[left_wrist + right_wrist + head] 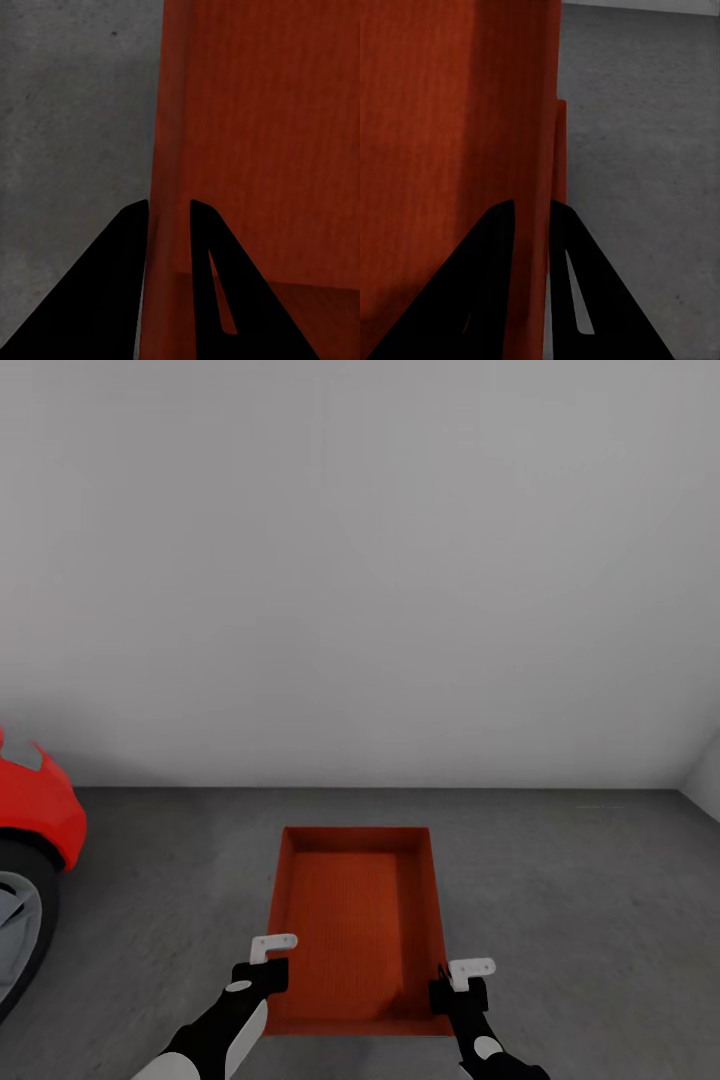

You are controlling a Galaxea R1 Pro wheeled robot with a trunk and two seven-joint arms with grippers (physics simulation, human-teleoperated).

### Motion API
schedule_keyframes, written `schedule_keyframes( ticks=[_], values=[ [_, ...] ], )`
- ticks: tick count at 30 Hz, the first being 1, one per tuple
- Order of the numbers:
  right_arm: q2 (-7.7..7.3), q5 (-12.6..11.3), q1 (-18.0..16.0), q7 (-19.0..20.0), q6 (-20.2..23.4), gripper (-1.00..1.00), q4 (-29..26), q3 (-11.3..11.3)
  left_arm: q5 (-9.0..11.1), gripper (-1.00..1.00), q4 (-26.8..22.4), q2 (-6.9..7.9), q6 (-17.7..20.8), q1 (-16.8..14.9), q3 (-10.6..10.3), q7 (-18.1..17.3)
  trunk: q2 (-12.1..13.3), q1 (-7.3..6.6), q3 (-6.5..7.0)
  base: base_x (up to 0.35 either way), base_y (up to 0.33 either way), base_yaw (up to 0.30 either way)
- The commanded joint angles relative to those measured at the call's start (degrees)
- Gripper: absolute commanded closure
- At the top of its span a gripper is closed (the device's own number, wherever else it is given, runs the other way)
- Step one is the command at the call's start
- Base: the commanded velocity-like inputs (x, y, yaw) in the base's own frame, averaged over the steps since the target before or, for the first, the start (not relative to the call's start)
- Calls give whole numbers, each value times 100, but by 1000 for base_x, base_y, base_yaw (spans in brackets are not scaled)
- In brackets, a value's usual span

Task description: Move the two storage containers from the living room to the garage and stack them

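One red-orange storage container (355, 925), open and with nothing inside, sits between the two grippers above the dark grey floor (580, 920). The left gripper (268, 960) pinches its left wall near the close corner; the right gripper (462, 982) pinches the right wall. Well off beyond the left gripper, a red car (35, 815) stands by the plain grey wall (360, 560)

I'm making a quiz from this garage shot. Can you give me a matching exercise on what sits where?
Things:
1. storage container
2. red car
3. left gripper
4. right gripper

Descriptions:
A. at the head view's left edge
B. straddles the container's right wall
C. straddles the container's left wall
D. over the grey floor, between both arms

Pairs: 1-D, 2-A, 3-C, 4-B
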Motion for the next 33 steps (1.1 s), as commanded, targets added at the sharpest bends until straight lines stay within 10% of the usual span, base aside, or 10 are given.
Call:
schedule_keyframes(
  ticks=[1, 33],
  values=[
    [-47, -64, -9, -336, -361, 100, -5, -79, 56, 100, 104, 29, 33, -1, -62, 90, -5, 3, -7, 206, 0, 0],
    [-46, -64, -9, -342, -361, 100, -5, -79, 55, 100, 104, 29, 32, -1, -65, 90, -5, 3, -56, 205, 0, 0]
  ],
)
